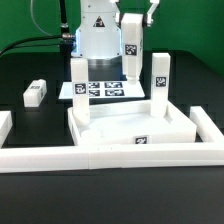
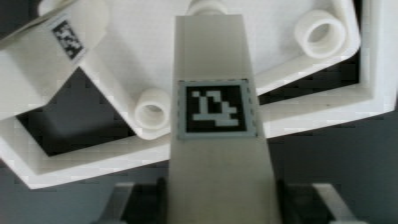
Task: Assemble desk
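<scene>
Desk tabletop (image 1: 135, 128), a white rimmed tray, lies on the black table (image 1: 30, 200) just behind the long white border rail (image 1: 100, 157). Two legs stand upright at its back corners: the left-corner leg (image 1: 78, 80) on the exterior view's left and the right-corner leg (image 1: 160, 75) on the exterior view's right. The loose leg (image 1: 35, 93) lies flat on the table, well apart, on the exterior view's left. The marker board (image 1: 105, 90) lies behind the tabletop, between the two upright legs.

The gripper (image 1: 133, 28) hangs above the tabletop's back edge, clamped on the held leg (image 1: 131, 52), which hangs upright with a tag facing the camera. In the wrist view the fingers (image 2: 139, 205) press the held leg (image 2: 214, 110) from both sides near its upper end. Beyond the leg's tip lies the tabletop (image 2: 80, 160) with two round sockets (image 2: 320, 35). The leg's lower end does not touch the tabletop.
</scene>
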Controlling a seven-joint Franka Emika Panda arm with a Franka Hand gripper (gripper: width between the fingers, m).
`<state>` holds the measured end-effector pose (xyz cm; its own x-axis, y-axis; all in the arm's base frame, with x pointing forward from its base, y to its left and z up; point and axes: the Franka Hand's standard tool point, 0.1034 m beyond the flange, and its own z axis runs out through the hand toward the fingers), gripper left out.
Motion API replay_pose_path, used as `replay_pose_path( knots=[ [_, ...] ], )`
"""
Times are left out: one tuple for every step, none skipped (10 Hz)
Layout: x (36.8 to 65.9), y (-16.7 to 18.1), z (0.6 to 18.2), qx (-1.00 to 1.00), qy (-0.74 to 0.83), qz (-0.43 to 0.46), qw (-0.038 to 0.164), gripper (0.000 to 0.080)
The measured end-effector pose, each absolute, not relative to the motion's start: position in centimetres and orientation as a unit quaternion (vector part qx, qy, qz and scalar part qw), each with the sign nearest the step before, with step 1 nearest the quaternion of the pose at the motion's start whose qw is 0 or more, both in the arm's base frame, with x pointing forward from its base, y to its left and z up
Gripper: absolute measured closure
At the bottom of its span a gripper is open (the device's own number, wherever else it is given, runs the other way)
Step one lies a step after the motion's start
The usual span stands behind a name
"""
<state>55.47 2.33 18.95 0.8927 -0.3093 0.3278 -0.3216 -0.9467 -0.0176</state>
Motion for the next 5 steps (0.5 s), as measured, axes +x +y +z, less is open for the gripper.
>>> replay_pose_path(
  knots=[
    [55.7,3.2,18.9,0.966,-0.163,0.199,0.005,0.0511],
    [55.8,4.0,18.5,0.962,-0.161,0.220,-0.007,0.0511],
    [56.6,4.5,18.0,0.961,-0.162,0.224,-0.008,0.0511],
    [58.2,5.6,18.0,0.952,-0.169,0.254,-0.023,0.0511],
    [58.6,7.7,17.4,0.943,-0.175,0.279,-0.042,0.0511]
  ],
)
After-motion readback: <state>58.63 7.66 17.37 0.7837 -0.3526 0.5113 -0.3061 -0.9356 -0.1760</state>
